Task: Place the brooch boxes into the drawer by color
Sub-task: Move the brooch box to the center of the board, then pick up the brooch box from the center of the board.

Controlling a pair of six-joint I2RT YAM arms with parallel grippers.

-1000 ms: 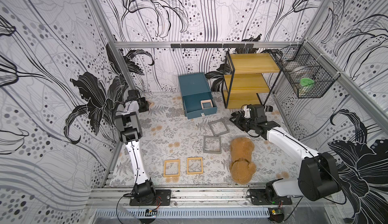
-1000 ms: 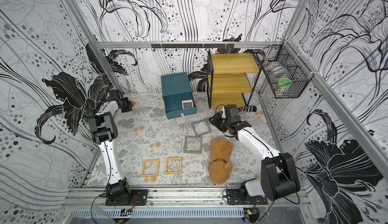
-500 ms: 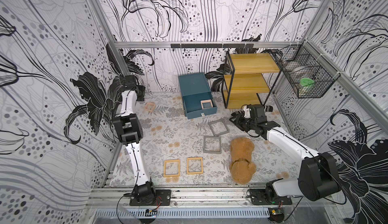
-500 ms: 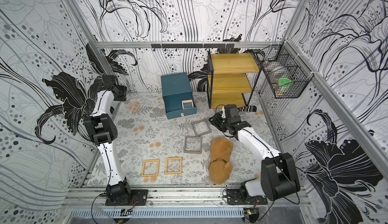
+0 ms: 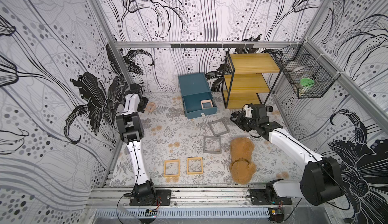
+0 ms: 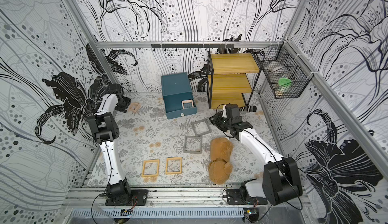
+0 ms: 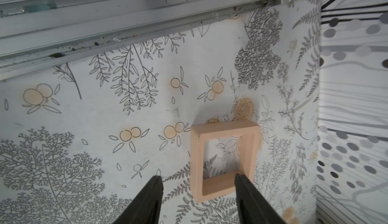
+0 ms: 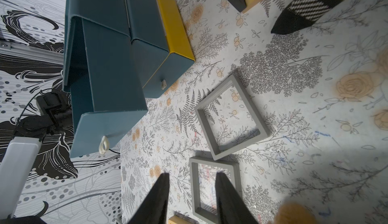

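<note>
The left gripper [image 7: 198, 176] sits low at the far left corner of the bench [image 5: 168, 132], its fingers spread apart and holding nothing. A small pale pinkish-wood brooch box [image 7: 196, 160] lies flat on the bench just ahead of it. In the left wrist view one fingertip [image 7: 239, 178] covers the box's near edge, while the other stands clear to the side. The box is a square frame with a clear centre through which the leaf print shows.

A second pinkish box [image 5: 206, 101] rests in a front corner of the pulled-out top drawer [image 5: 199, 113] of the teal chest [image 5: 193, 82].

The right gripper [image 8: 192, 173] is also parted and empty, just beside a tilted grey brooch box [image 5: 217, 120]. In the right wrist view its fingers frame an edge of the other grey box [image 8: 194, 191]; whether they touch it I cannot tell.

Two yellow-tan boxes [image 5: 172, 160] [image 5: 194, 158] lie side by side near the front rail, and a brown teddy bear [image 5: 241, 160] lies close to the grey pair.
</note>
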